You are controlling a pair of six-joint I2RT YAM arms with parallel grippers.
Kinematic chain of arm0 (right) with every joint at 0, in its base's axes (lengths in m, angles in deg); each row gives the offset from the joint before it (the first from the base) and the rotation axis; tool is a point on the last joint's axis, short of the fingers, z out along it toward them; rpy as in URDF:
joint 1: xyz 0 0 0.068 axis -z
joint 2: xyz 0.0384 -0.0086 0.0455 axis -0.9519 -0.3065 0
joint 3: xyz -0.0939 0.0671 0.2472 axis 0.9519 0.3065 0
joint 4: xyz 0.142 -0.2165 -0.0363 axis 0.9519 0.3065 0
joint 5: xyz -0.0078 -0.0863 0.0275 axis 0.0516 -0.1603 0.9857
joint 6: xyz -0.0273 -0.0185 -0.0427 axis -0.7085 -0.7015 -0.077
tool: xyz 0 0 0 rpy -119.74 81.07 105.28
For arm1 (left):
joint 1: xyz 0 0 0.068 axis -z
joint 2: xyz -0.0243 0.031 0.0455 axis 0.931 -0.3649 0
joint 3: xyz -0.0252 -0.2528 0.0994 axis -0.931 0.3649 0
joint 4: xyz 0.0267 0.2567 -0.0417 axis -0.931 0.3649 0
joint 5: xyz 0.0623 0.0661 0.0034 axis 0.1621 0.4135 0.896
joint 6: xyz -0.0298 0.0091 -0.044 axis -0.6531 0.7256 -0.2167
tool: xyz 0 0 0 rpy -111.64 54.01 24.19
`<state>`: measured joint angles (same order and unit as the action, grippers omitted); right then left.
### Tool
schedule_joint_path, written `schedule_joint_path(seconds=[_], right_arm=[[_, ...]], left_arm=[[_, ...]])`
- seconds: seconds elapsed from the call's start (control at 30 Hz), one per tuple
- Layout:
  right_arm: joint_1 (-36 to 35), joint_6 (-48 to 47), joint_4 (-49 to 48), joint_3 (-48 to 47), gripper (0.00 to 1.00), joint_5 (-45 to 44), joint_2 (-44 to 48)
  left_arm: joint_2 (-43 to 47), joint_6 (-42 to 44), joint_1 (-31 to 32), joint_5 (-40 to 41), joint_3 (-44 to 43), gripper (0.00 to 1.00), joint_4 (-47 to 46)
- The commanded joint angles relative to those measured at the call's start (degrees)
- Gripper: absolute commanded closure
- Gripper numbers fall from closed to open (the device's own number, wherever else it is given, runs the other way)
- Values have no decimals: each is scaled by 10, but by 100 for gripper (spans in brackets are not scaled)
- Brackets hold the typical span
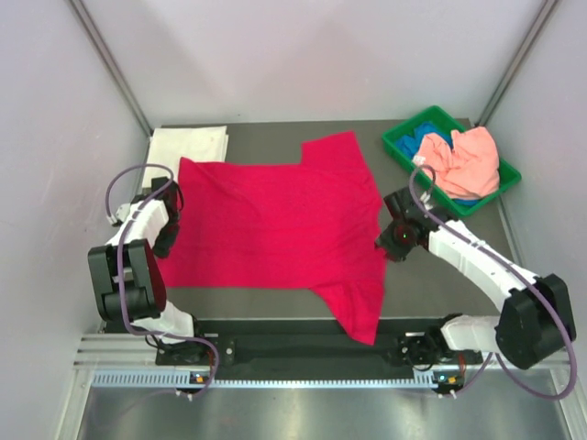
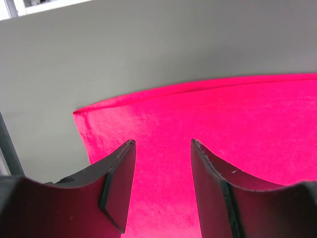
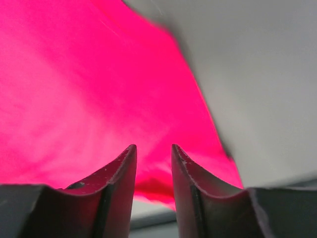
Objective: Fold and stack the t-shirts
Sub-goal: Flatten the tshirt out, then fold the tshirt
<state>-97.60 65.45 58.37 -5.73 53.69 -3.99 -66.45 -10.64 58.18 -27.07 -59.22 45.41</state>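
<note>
Nearest the arms, one sleeve of the red shirt (image 1: pixel 275 220) droops over the front edge of the table (image 1: pixel 266 137). The rest of the shirt lies spread open and mostly flat across the middle, with no fold made in it.

The left gripper (image 1: pixel 171 222) sits low at the shirt's left edge. In its wrist view the jaws are released, and the cloth inside the hemmed edge lies flat under the gap between them, not pinched. The right gripper (image 1: pixel 383 242) is at the opposite edge of the shirt. Its jaws stand a narrow gap apart, and nothing can be seen caught between them. That wrist view is blurred, so the cloth's edge there is hard to read.

Further back on the left, a white shirt (image 1: pixel 188 144) lies folded square by the far corner, just beyond the red one. It looks like the start of the stack. At the far right, a green bin (image 1: pixel 396 151) holds a crumpled pink shirt (image 1: pixel 472 160) on top of a blue one (image 1: pixel 431 142), both unfolded.

By this reckoning one shirt is finished. The red one is laid out and ready for its first fold, but still has to be gripped, folded and placed on the white one. The two in the bin have not been touched.
</note>
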Motion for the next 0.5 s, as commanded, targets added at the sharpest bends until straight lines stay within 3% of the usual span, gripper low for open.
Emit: schedule_joint_path(seconds=[0.0, 0.3, 0.47], right_arm=[[-42, 115, 78, 77, 66, 88, 49], [-276, 339, 83, 223, 64, 102, 198], [-363, 407, 98, 235, 63, 101, 181]], left_arm=[[11, -14, -3, -12, -5, 46, 23], [-12, -2, -3, -16, -17, 46, 34], [-26, -2, -3, -15, -16, 47, 37]])
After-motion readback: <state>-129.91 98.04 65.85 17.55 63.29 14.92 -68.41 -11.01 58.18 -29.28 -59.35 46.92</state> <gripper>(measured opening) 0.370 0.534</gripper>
